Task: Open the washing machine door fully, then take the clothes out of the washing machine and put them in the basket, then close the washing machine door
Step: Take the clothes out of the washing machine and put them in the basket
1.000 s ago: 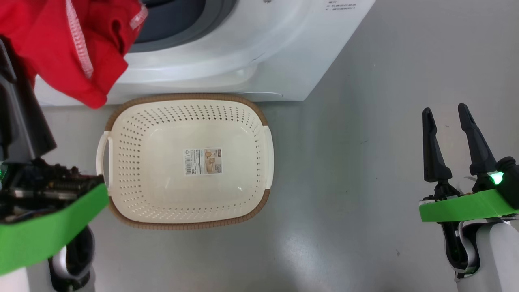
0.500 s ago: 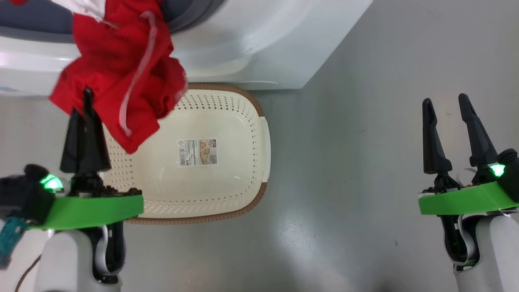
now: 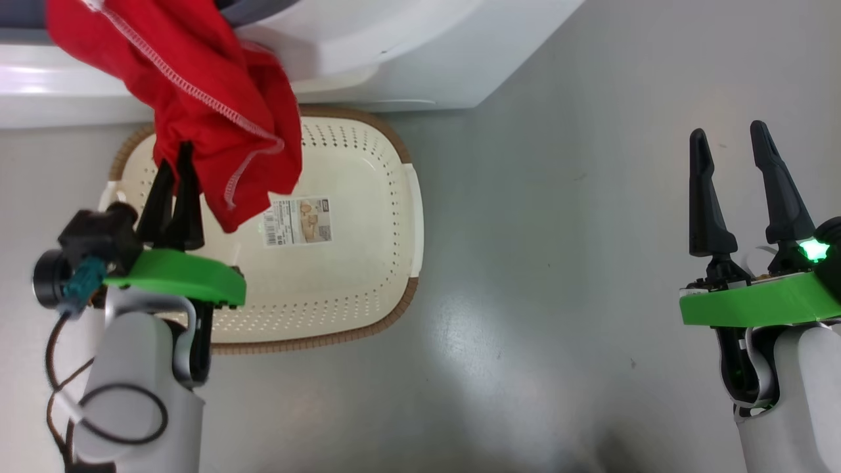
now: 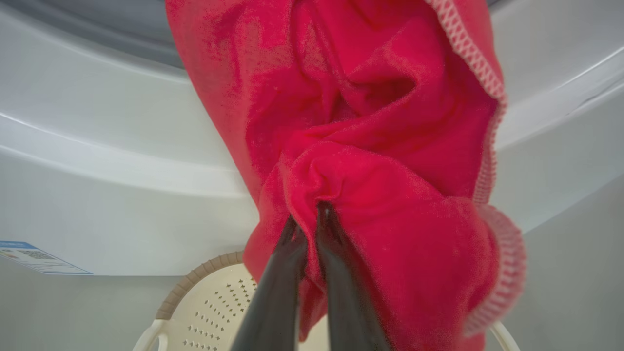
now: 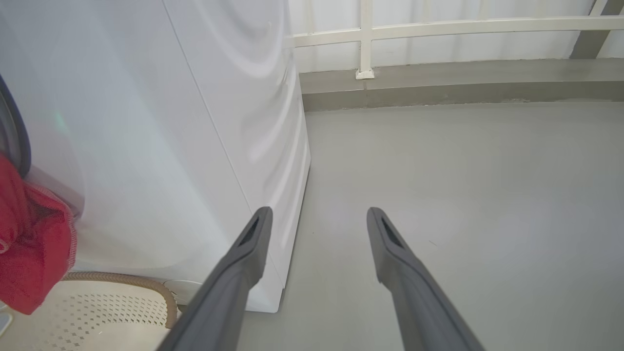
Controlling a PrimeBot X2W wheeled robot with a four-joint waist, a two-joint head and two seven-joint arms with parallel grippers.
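I see grey floor (image 3: 558,263), white washing machine (image 3: 427,66) at 12 o'clock; left gripper (image 3: 176,155) clamps red jersey (image 3: 217,112) at its 12 o'clock, over the basket (image 3: 358,197)

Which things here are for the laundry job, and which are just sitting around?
For the job: red clothes, pinched in the shut left pincer; basket below them; washing machine.
Just around: open right pincer, holding nothing; white railing; grey floor.
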